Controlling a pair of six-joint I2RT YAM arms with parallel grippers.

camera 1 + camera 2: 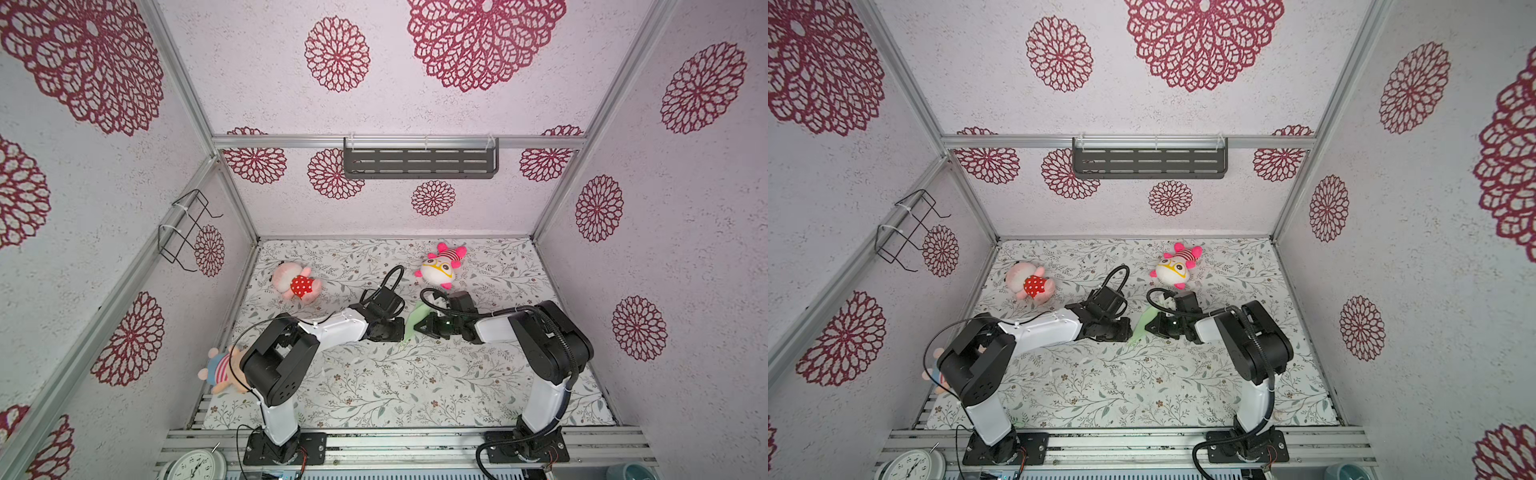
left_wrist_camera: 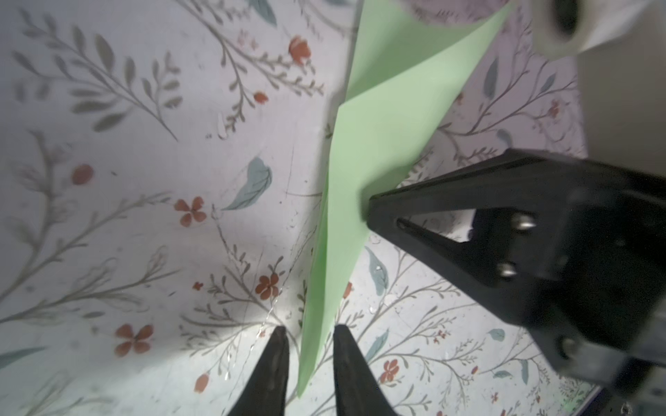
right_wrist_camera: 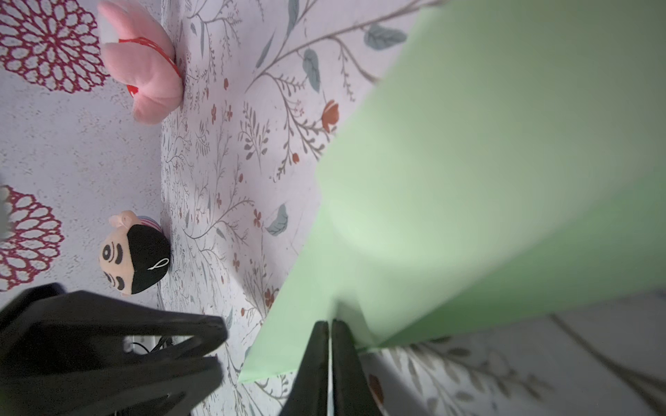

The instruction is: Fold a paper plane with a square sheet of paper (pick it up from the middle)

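Across the lower half of both top views: flowered table mat [image 1: 374,386], biggest thing in sight, serving as the folding surface. Meeting above its centre: 2 arms, left arm [image 1: 332,328] from the lower left and right arm [image 1: 498,328] from the lower right, wrists turned toward each other so as to work 1 piece of paper together. Lying out toward the edges, probably to keep the middle free: 3 plush toys, pink one in a red dotted dress [image 1: 297,282] at upper left, white one with yellow glasses [image 1: 440,266] at upper centre, striped one [image 1: 224,370] at lower left, half behind the left arm. Between the wrists, apparently held up off the mat: paper plane [image 1: 414,316], pale green, narrow, pointed, already folded along its length. Pinched at 1 long edge by the right gripper [image 3: 329,324], jaws closed flat on the paper, likely to steady it in the air. Straddling the pointed end without touching it: left gripper [image 2: 310,327], jaws parted, daylight on each side. Ready either to close on the tip or to back away; cannot tell which.
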